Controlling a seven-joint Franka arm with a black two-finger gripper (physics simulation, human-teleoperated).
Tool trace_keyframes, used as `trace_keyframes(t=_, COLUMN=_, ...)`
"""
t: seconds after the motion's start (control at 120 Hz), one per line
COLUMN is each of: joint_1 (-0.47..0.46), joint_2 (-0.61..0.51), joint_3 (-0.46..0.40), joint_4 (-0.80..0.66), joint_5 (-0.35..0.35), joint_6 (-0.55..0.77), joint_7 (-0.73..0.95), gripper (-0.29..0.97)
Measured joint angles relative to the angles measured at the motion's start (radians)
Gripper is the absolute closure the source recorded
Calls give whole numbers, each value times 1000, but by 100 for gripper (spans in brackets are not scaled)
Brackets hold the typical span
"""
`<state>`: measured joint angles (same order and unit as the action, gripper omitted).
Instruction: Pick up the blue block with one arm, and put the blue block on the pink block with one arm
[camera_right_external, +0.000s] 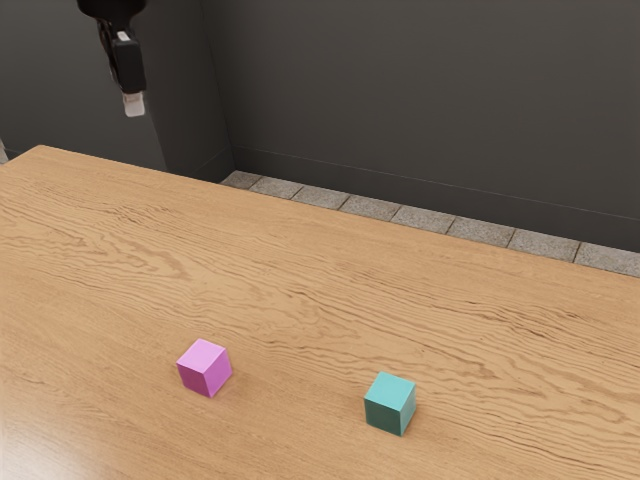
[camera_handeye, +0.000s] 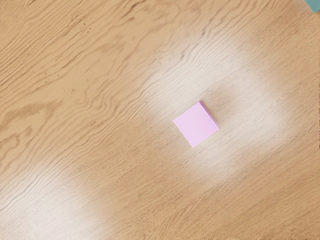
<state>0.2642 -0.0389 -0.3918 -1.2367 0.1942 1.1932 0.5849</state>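
Note:
The blue block (camera_right_external: 390, 403), a teal-blue cube, rests on the wooden table (camera_right_external: 330, 280) toward the front, at the exterior view's right. The pink block (camera_right_external: 204, 367) sits on the table to its left, a clear gap between the two. My gripper (camera_right_external: 134, 104) hangs high over the table's far left corner, well away from both blocks and holding nothing. In the wrist view the pink block (camera_handeye: 196, 124) lies far below the hand, and a sliver of the blue block (camera_handeye: 315, 4) shows at the picture's corner.
The table's far edge runs diagonally along a strip of grey paving stones (camera_right_external: 420, 215) below a dark wall. Bare wood surrounds both blocks on all sides.

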Motion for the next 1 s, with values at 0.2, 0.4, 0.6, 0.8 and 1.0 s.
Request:
trace_keyframes(t=0.2, joint_1=-69, joint_2=82, joint_3=-129, joint_4=-25, joint_5=-39, joint_6=-3, joint_7=22, gripper=0)
trace_keyframes(t=0.4, joint_1=-148, joint_2=208, joint_3=-143, joint_4=-84, joint_5=-38, joint_6=59, joint_7=22, gripper=0)
trace_keyframes(t=0.6, joint_1=-215, joint_2=291, joint_3=-144, joint_4=-188, joint_5=11, joint_6=153, joint_7=-14, gripper=0)
trace_keyframes(t=0.8, joint_1=-216, joint_2=284, joint_3=-144, joint_4=-385, joint_5=-31, joint_6=349, joint_7=-55, gripper=0)
trace_keyframes(t=1.0, joint_1=-213, joint_2=273, joint_3=-145, joint_4=-573, joint_5=-141, joint_6=602, joint_7=-119, gripper=0)
